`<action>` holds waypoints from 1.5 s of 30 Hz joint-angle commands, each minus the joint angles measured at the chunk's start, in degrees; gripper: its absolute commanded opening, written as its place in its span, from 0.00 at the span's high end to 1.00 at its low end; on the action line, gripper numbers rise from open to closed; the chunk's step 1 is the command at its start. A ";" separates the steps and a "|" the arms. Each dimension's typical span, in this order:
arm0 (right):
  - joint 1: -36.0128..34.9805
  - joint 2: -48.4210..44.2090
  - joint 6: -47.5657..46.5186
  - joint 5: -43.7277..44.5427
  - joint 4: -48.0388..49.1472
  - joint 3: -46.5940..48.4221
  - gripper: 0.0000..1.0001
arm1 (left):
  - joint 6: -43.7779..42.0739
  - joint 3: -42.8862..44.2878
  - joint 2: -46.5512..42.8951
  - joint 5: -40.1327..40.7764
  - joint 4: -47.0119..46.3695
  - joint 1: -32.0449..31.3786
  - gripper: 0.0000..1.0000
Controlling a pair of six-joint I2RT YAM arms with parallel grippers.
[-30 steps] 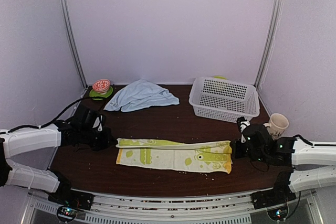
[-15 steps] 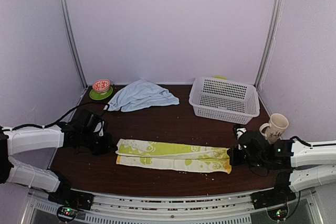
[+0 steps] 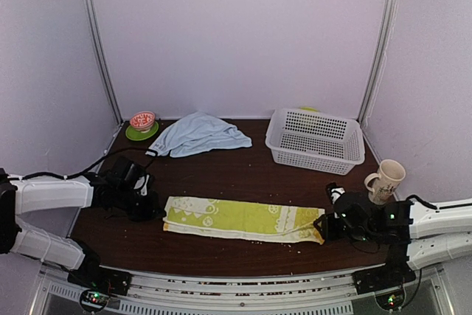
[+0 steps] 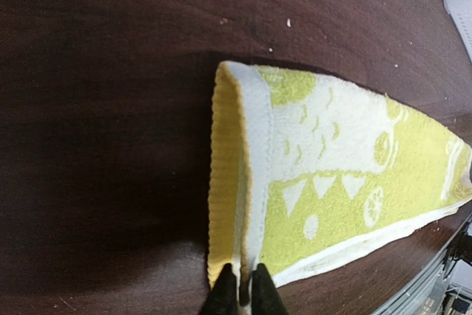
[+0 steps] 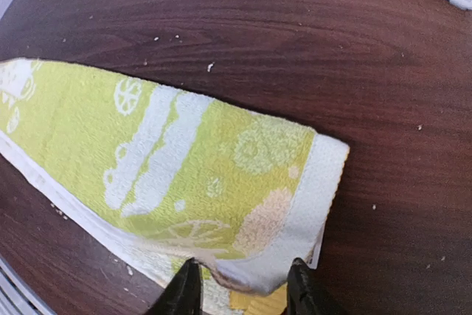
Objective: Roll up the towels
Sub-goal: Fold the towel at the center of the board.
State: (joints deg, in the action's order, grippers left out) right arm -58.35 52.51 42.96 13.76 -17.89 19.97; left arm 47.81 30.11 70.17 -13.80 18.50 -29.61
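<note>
Jaws pressed together on the left gripper (image 3: 153,210) meet the left end of a lime-green towel with white printed figures (image 3: 243,219), which lies folded into a long strip across the near half of a dark brown wooden table (image 3: 243,175) in the overhead view. The right gripper (image 3: 321,226) sits at the strip's right end. A crumpled pale-blue towel (image 3: 198,134) lies at the back left, beside a small red-patterned bowl (image 3: 142,121) on a green saucer. A white perforated plastic basket (image 3: 313,158) stands at the back right, and a cream ceramic mug (image 3: 388,176) is near the right arm. From the left wrist, two black fingertips (image 4: 223,294) pinch the white hem of the folded end, yellow underside showing along the fold. From the right wrist, the fingers (image 5: 184,289) stand spread, one on either side of the white-banded end, which lies on the table between them.
</note>
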 commanded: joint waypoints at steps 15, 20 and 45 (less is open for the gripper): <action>3.05 -3.54 13.87 -2.49 -7.96 5.95 0.46 | -5.00 4.69 -5.45 4.26 9.92 0.22 0.51; 3.06 3.32 13.19 -3.45 -3.90 5.87 0.53 | -6.46 8.84 -7.59 8.10 12.43 -0.84 0.50; 9.44 32.94 -1.33 -7.66 -1.44 18.94 0.65 | 0.59 5.84 15.98 12.34 1.63 -14.31 1.00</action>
State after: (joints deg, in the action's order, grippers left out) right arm -50.65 80.88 46.81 8.32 -18.50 34.72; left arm 42.81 42.59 88.23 -2.66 22.48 -43.66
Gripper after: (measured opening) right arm 0.359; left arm 0.004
